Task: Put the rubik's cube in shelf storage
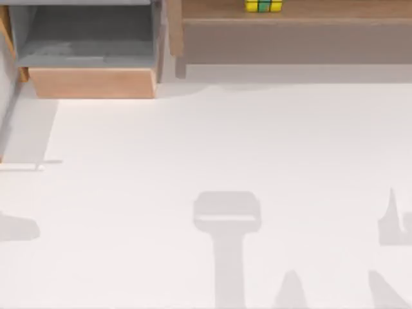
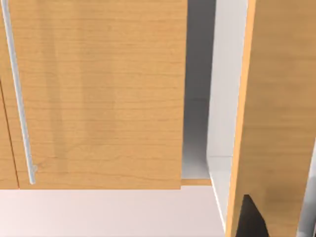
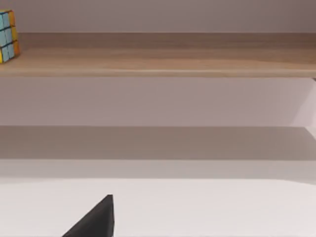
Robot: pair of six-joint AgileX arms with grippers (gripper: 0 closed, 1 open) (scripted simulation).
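Observation:
The rubik's cube (image 1: 263,6), with yellow, green and blue tiles, rests on the top ledge of the light-brown wooden shelf storage (image 1: 296,40) at the back of the table, right of centre. In the right wrist view the cube (image 3: 8,35) sits on the ledge of the shelf storage (image 3: 173,59), far from a dark edge of my right gripper (image 3: 96,221) low over the white table. A dark edge of my left gripper (image 2: 252,217) shows close to wooden panels. Nothing touches the cube.
A grey-lined box with a light wood front (image 1: 93,82) stands at the back left. The left wrist view faces a wood cabinet panel with a thin metal handle (image 2: 17,98). Arm shadows fall on the white table (image 1: 225,154).

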